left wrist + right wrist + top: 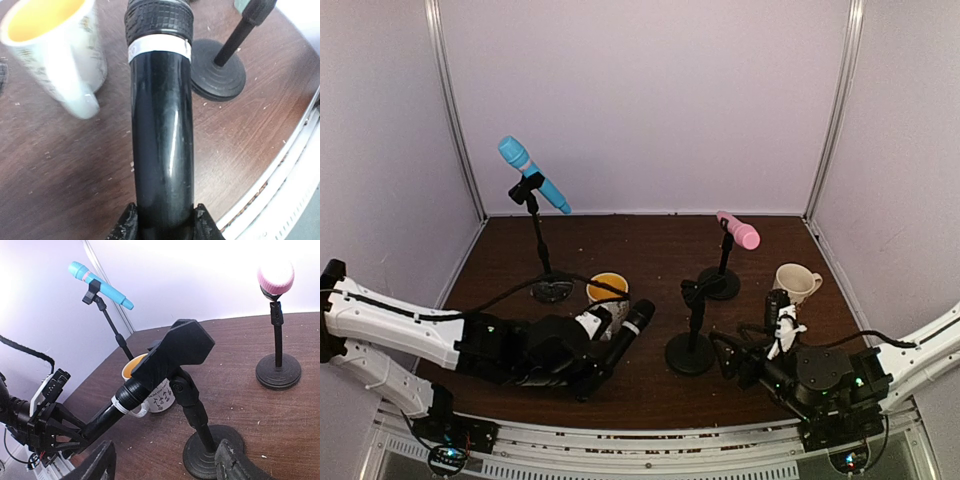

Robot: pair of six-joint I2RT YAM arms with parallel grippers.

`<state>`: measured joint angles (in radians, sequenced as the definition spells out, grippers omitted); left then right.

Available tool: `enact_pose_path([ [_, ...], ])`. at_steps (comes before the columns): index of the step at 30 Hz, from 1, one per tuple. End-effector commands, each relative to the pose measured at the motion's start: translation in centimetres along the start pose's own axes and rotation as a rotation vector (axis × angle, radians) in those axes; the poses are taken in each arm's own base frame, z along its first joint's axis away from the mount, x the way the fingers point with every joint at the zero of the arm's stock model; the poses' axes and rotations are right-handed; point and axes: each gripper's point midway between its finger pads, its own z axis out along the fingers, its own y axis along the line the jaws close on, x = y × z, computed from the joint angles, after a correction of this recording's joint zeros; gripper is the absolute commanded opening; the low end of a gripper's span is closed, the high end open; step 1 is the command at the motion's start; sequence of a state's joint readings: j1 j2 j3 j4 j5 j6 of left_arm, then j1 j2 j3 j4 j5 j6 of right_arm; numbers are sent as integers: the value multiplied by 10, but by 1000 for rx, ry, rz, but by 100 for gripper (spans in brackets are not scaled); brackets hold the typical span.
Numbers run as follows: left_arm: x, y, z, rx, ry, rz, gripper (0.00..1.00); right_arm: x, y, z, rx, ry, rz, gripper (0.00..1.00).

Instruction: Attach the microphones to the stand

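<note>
The black microphone (162, 140), glossy with a white band below a ribbed collar, is clamped at its lower body by the left gripper (165, 227), beside the yellow-lined mug (60, 65). Its long axis is tilted upward, head aimed at the clip (175, 352) of the middle stand (197, 415). The right gripper (167, 465) is spread wide near that stand's base.

A dark wooden table (650, 245), flecked with pale crumbs, carries three black round-based stands and two mugs. The left stand (552, 290) sits toward the back-left corner, a white mug (608, 297) with a yellow inside just beside its base. The middle stand (690, 354) is nearest the front, the right stand (719, 284) behind it, and a cream mug (796, 281) sits near the right wall.
</note>
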<state>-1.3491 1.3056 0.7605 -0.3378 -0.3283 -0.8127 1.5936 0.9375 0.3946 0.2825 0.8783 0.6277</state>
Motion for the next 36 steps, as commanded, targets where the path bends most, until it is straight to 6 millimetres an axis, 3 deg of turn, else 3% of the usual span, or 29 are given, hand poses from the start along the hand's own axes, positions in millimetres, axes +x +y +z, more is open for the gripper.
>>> enact_pose_path([
  [1, -29, 4, -32, 64, -211, 8, 0, -15, 15, -11, -149, -55, 36, 69],
  [5, -59, -23, -72, 307, -457, 39, 0, -27, 41, -12, -232, -63, 17, 70],
  [9, -79, -36, -108, 448, -622, 48, 0, -37, 70, -8, -283, -73, -11, 72],
  [15, -90, -65, -133, 593, -691, 135, 0, -48, 111, 8, -325, -80, -41, 77],
  [22, -94, -92, -138, 699, -679, 191, 0, -56, 135, 27, -426, -58, 50, 80],
  [30, -93, -111, -133, 766, -644, 216, 0, -43, 164, 29, -558, -27, 31, 80],
  [33, -92, -118, -132, 794, -639, 227, 0, -42, 166, 31, -563, -29, 35, 76],
  [36, -92, -122, -131, 800, -626, 239, 0, -47, 165, 28, -581, -53, 53, 62],
])
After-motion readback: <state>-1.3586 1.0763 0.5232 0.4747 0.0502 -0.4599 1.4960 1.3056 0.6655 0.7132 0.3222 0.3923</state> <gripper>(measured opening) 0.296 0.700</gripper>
